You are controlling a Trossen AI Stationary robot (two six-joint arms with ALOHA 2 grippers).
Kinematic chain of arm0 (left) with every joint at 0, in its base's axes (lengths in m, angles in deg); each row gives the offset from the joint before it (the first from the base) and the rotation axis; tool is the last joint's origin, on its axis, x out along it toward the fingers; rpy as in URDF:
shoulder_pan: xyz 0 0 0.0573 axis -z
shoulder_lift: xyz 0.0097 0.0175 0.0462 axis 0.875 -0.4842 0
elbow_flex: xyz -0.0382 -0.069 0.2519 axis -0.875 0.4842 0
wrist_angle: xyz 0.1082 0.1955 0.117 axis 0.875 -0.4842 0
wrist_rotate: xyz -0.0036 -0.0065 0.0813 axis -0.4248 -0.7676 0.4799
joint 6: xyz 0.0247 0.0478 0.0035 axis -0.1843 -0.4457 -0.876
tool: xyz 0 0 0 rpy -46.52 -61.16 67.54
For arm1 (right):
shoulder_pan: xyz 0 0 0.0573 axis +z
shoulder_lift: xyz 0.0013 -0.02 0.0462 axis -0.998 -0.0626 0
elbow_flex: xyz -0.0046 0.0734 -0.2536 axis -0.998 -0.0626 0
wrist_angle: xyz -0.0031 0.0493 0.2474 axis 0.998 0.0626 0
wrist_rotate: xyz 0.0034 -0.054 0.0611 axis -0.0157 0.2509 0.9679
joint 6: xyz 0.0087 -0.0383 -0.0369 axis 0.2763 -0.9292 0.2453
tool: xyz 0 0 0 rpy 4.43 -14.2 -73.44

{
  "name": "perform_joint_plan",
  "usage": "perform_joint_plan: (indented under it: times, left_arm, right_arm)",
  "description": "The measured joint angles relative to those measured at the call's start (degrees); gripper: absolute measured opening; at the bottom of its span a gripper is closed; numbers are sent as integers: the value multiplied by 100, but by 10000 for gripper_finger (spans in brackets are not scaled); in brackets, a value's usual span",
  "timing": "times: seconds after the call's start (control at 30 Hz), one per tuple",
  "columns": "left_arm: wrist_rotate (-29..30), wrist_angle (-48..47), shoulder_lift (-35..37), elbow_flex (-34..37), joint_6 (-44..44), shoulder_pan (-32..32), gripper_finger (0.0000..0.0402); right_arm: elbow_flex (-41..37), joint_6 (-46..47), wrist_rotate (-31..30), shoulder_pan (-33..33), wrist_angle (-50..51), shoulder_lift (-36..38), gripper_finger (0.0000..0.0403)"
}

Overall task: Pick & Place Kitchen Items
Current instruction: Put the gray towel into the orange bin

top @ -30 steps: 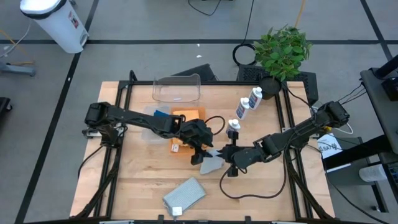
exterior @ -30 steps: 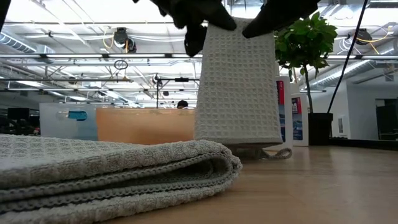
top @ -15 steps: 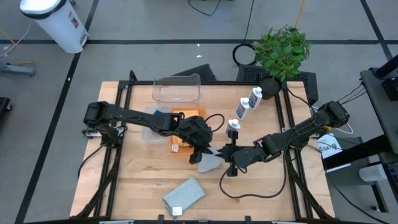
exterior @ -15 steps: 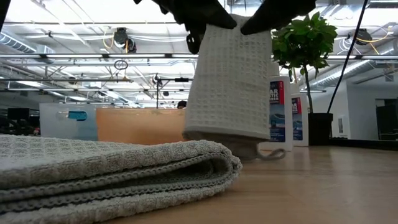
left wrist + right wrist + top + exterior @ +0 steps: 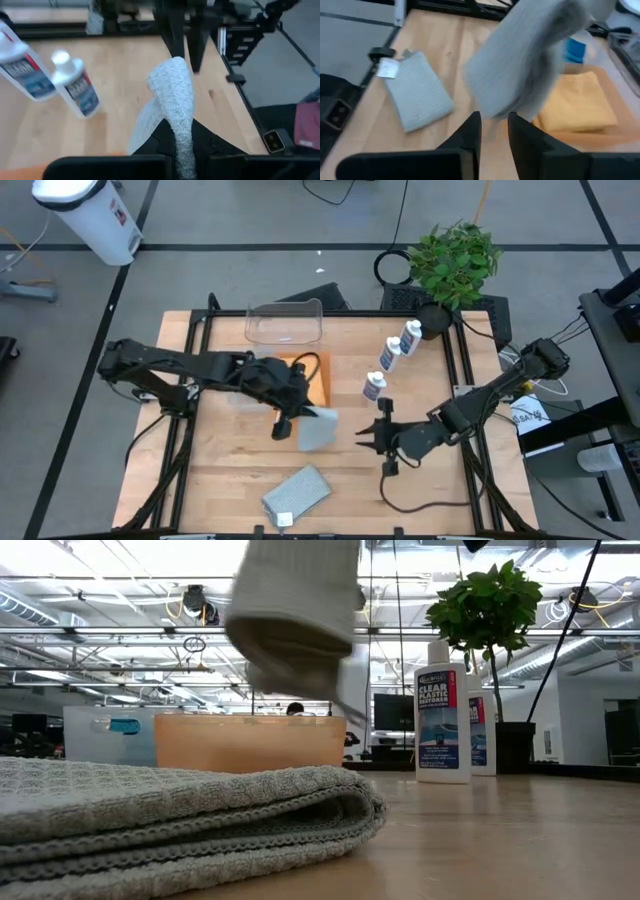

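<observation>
On the wooden bench [image 5: 220, 460], your left pincer [image 5: 303, 413] grips the hanging grey cloth [image 5: 318, 430]; the right pincer [image 5: 372, 434], narrowly parted, sits just beside it, toward the bench's right edge.

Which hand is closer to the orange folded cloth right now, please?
The left hand. It hangs at the orange cloth's near edge, shut on the grey cloth, while the right hand sits well off toward the table's right side.
</observation>
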Motion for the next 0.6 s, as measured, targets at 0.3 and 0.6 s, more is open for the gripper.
perform_joint_plan:
  times: [0.3, 0.6]
  left_arm:
    - [470, 87, 939, 767, 8, -268, 15]
    - [-455, 1512, 1518, 2448, 306, -1093, 14]
  right_arm:
    - [-7, -152, -5, 137, -53, -23, 53]
    - [-4, -204, -17, 30, -100, -17, 49]
